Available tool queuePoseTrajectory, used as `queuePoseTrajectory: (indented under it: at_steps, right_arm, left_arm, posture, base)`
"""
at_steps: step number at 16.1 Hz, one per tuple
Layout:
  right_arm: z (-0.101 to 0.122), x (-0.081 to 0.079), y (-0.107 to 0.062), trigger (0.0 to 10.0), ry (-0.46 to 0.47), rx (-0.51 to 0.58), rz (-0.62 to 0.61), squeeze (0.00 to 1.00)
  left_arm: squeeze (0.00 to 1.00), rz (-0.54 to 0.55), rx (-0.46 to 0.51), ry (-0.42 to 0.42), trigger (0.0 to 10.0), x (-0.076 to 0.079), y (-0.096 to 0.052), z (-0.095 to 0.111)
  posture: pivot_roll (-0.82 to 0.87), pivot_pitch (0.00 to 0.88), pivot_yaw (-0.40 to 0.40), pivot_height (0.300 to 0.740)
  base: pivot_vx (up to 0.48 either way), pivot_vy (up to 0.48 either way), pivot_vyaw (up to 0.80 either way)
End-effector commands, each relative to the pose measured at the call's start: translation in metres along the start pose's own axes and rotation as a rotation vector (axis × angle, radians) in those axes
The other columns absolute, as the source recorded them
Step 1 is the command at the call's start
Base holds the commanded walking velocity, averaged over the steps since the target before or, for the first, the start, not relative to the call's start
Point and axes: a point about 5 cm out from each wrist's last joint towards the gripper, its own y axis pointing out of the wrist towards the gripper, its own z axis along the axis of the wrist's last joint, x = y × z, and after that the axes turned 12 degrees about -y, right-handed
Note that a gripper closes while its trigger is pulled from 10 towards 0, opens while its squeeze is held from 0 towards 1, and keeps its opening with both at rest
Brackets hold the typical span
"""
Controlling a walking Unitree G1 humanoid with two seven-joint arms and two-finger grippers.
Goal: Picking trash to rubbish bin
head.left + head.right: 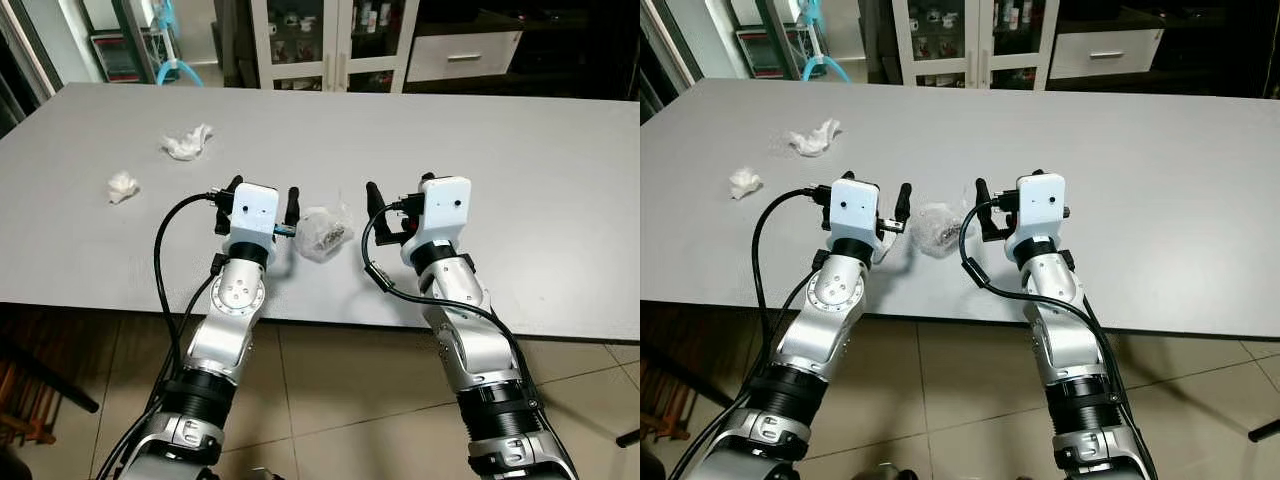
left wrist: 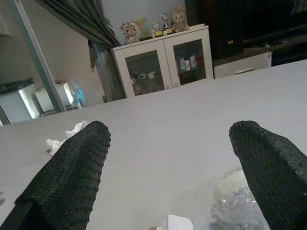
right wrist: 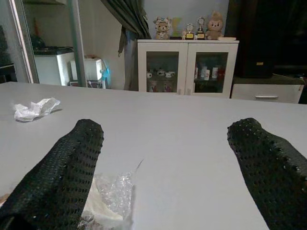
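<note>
We find both arms raised over the near edge of the grey table [image 1: 520,200], wrists level, fingers pointing across the surface. The left gripper [image 1: 262,203] has its fingers spread wide and holds nothing. The right gripper [image 1: 398,198] is likewise wide apart and empty, as its wrist view confirms.

One piece of trash, a crumpled clear plastic wrapper [image 1: 324,232], lies on the table between the two grippers, just beside the left gripper's inner finger and near the right one's. Neither gripper encloses it: in each wrist view it sits off to one side of the fingers, not between them. We judge that the arms flank the wrapper in readiness, and that one must shift sideways to bring the item between its fingers before closing.

Three further pieces remain on the table: a white one below the left gripper and, to the robot's left, a crumpled white tissue [image 1: 189,142] further back, and a smaller white paper wad [image 1: 122,186] nearer the left edge. The last two lie well apart from the grippers and appear untouched.

A white glass-fronted cabinet [image 3: 188,65] stands beyond the table. We judge the task to be at its start, with nothing yet picked up.
</note>
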Motion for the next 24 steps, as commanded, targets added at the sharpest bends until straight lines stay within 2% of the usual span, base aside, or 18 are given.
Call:
queuePoseTrajectory:
  at_steps: [1,8,10,24]
  right_arm:
    - [-0.0009,0.0002,0.0003,10.0,0.001,-0.008,0.003,0.00]
    - [-0.0012,-0.0002,-0.0004,10.0,0.000,-0.010,0.006,0.00]
    - [-0.0016,-0.0004,-0.0007,10.0,0.000,-0.012,0.006,0.00]
    - [-0.0026,-0.0005,-0.0006,10.0,0.004,-0.017,0.007,0.00]
  left_arm:
    - [0.00,-0.008,-0.005,0.015,10.0,0.0007,0.0002,-0.0006]
    - [0.00,0.005,-0.013,0.011,10.0,-0.0002,0.0000,-0.0022]
    - [0.00,0.017,-0.006,-0.010,10.0,-0.0012,-0.0004,-0.0022]
    - [0.00,0.042,-0.016,-0.007,10.0,-0.0060,0.0010,-0.0025]
  posture:
    - [-0.03,0.066,0.021,0.740]
    - [-0.03,0.061,0.021,0.740]
    - [-0.03,0.062,0.020,0.740]
    - [-0.03,0.074,0.019,0.740]
  base:
    - [0.000,-0.454,0.00]
    - [0.000,-0.356,0.00]
    - [0.000,0.000,0.00]
    - [0.000,0.000,0.00]
